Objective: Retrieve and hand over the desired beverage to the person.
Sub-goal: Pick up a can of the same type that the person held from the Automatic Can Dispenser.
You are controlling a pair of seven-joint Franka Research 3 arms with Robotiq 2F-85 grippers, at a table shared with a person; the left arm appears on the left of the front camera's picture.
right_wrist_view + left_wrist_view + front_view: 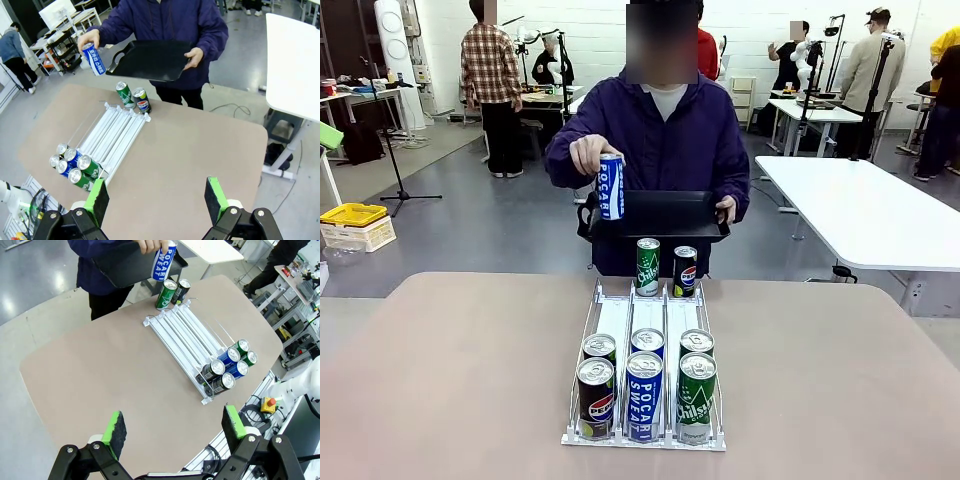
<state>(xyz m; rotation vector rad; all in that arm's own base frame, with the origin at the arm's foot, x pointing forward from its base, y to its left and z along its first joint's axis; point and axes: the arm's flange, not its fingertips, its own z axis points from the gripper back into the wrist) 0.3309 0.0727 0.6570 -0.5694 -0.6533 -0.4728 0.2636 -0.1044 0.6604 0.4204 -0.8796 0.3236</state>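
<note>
While looking across tabletop [440, 360], note person [665, 140] at far side, blue Pocari Sweat can [610, 187] raised in one hand [588, 155], black tray [670, 212] held in the other. See white rack [616, 322] mid-tabletop: six cans [646, 380] at near end, green can [648, 266] and Pepsi can [685, 271] at far end. Log left end effector [174, 425] spread, empty, over near edge. Log right end effector [157, 194] likewise spread, empty.

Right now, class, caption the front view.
Person in purple jacket holds a blue-and-white can and black tray behind a white rack of drink cans.
</note>
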